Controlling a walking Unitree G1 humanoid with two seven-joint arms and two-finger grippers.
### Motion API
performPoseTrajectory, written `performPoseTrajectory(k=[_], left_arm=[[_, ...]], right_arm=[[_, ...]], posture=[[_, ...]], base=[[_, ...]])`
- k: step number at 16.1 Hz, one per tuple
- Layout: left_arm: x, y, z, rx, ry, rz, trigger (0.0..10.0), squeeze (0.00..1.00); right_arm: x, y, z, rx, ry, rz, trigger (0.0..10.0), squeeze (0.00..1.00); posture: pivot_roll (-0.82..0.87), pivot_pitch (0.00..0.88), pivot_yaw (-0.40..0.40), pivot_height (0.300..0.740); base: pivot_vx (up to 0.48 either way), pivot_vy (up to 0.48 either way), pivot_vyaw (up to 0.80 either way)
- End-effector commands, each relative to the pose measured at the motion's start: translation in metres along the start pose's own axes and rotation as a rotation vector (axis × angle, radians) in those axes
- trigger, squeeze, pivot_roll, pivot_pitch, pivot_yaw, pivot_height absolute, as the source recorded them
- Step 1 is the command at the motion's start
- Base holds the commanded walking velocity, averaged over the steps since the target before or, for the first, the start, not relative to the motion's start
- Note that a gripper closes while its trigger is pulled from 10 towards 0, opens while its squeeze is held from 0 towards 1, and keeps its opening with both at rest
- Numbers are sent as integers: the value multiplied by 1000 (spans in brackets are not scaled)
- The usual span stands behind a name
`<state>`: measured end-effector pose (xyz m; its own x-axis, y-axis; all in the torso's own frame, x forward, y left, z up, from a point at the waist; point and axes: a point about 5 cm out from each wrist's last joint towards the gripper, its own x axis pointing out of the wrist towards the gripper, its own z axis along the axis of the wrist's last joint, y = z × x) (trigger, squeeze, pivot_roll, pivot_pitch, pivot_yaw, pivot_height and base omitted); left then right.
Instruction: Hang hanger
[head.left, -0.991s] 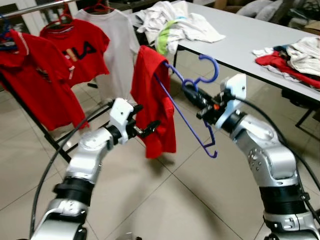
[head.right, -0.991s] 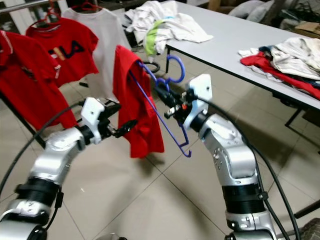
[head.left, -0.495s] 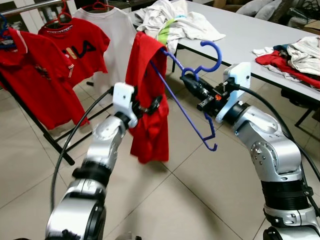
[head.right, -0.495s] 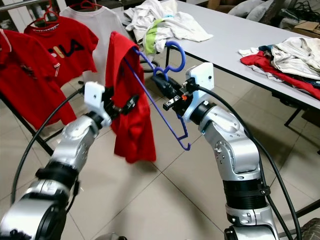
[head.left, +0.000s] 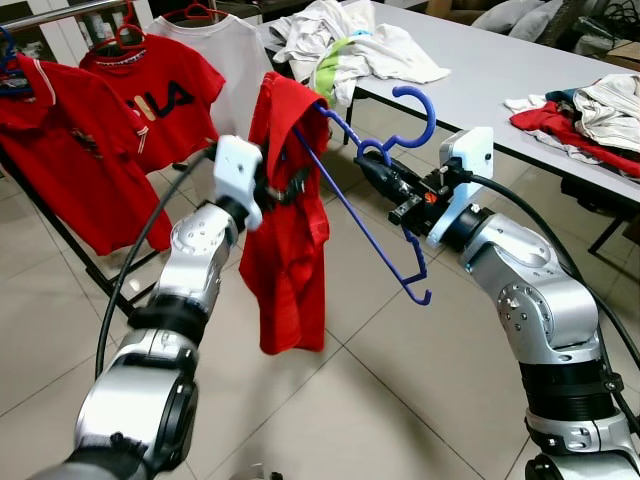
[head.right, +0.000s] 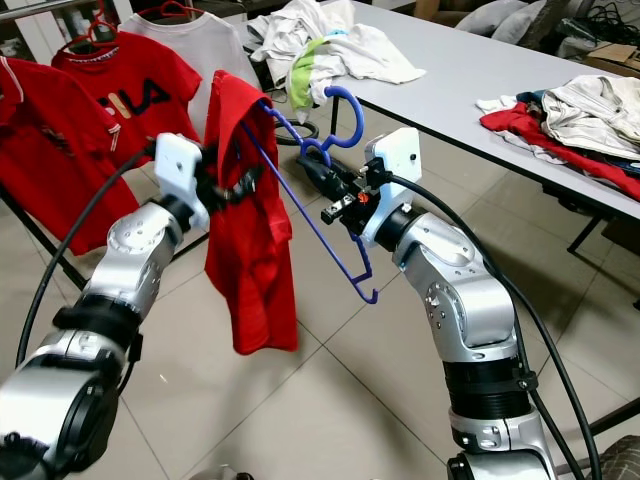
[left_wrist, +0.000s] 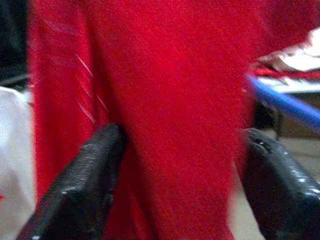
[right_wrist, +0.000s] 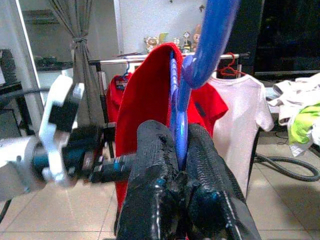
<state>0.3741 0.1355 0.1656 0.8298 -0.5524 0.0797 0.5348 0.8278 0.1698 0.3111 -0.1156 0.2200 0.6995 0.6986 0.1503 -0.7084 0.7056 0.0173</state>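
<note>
Right gripper (head.left: 372, 172) is clenched on the neck of the blue hanger (head.left: 385, 150), held in mid-air above the tiled floor (head.left: 350, 400). A red shirt (head.left: 288, 220) drapes over one hanger arm. Left gripper (head.left: 290, 185) has its fingers (left_wrist: 85, 185) spread, with the shirt fabric between them. Behind, a clothes rack (head.left: 60, 15) carries red and white shirts. The tabletop (head.left: 500, 80) bears piled clothes (head.left: 350, 50).
</note>
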Motion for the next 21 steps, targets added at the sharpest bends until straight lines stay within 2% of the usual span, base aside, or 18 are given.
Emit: performPoseTrajectory(k=[1, 2, 4, 6, 8, 9, 11, 16, 20, 21], left_arm=[[0, -3, 1, 34, 24, -65, 0, 0], [-1, -5, -1, 62, 48, -115, 0, 0], [-3, 2, -1, 110, 91, -121, 0, 0], [-1, 19, 7, 112, 95, -4, 0, 0], [1, 26, 11, 95, 81, 70, 0, 0], [4, 28, 13, 52, 63, 101, 0, 0], [8, 25, 12, 33, 75, 100, 0, 0], [8, 25, 7, 80, 137, 69, 0, 0], [12, 26, 19, 0, 77, 16, 0, 0], [12, 27, 23, -48, 62, 6, 0, 0]], right_arm=[[0, 1, 12, -27, -46, 7, 0, 0], [1, 0, 12, -27, -46, 6, 0, 0], [1, -1, 13, -30, -45, 8, 0, 0], [0, -1, 14, -33, -48, 17, 0, 0], [0, 0, 14, -33, -50, 24, 0, 0], [0, 1, 14, -33, -51, 30, 0, 0], [0, 3, 14, -33, -51, 36, 0, 0], [-2, 2, 15, -35, -55, 33, 0, 0], [-3, 2, 11, -36, -36, 32, 0, 0], [-4, 2, 9, -38, -23, 31, 0, 0]], posture=[[-64, 0, 46, 740], [-61, 0, 46, 740], [-58, 0, 46, 740], [-58, 0, 51, 740], [-58, 0, 51, 740], [-60, 0, 54, 740], [-64, 0, 59, 740], [-63, 0, 67, 740], [-60, 0, 68, 740], [-60, 0, 68, 740]], base=[[0, 0, 0], [0, 0, 0], [0, 0, 0], [0, 0, 0], [0, 0, 0], [0, 0, 0], [0, 0, 0], [0, 0, 0], [0, 0, 0], [0, 0, 0]])
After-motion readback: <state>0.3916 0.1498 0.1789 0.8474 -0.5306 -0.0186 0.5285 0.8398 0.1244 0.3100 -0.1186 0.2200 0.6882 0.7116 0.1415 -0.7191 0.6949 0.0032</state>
